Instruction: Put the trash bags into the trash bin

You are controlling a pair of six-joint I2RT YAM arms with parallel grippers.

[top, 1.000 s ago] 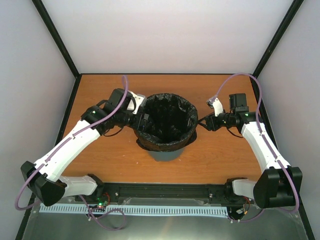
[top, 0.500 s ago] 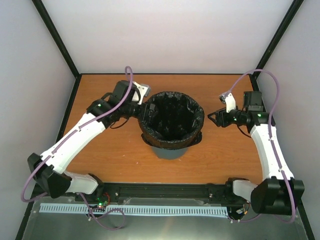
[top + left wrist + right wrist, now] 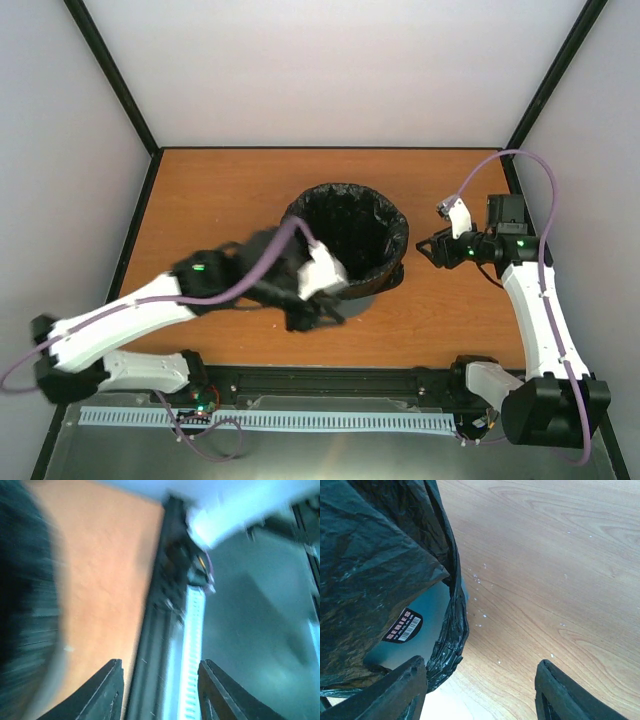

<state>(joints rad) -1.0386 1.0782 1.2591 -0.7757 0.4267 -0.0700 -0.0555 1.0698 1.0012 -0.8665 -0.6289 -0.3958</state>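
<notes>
A thin, glossy black plastic trash bag [image 3: 350, 235] sat inside the round teal-green plastic trash bin [image 3: 437, 612], which stood near the middle of the orange-brown wooden table [image 3: 220, 190]. The bag's wrinkled edge was folded out over the rim and hung down the outer wall. The left arm lay across the near side of the bin. In its heavily blurred wrist view the left gripper [image 3: 159, 692] was partly open with nothing between its fingers; the bag showed only as a dark smear at the left edge, well off to the side of the jaws, and the black base rail [image 3: 150, 630] lay ahead. The right gripper [image 3: 480, 690] hovered just right of the bin, jaws released and empty. The draped film and a dark barcode label [image 3: 402, 626] on the bin's wall lay beside its left finger [image 3: 402, 690], not between the jaws.
</notes>
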